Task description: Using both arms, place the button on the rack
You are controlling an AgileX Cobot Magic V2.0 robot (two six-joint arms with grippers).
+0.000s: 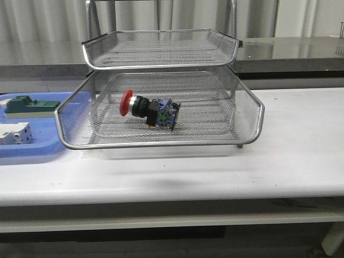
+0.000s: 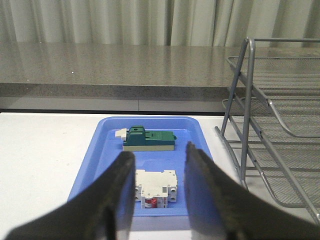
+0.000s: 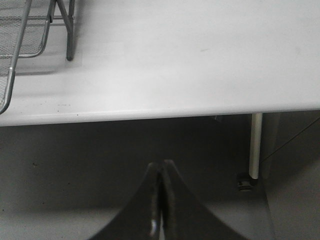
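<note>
no readable text, labels, numbers or signs anywhere

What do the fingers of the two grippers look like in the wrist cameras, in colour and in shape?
Only the fingers show. The left gripper has two dark, nearly black fingers with a matte surface; they are broad near the camera and narrow toward rounded tips. The right gripper has the same dark fingers, tapering to a thin point. No cables, markings or labels are visible, and neither arm appears in the front view.
</note>
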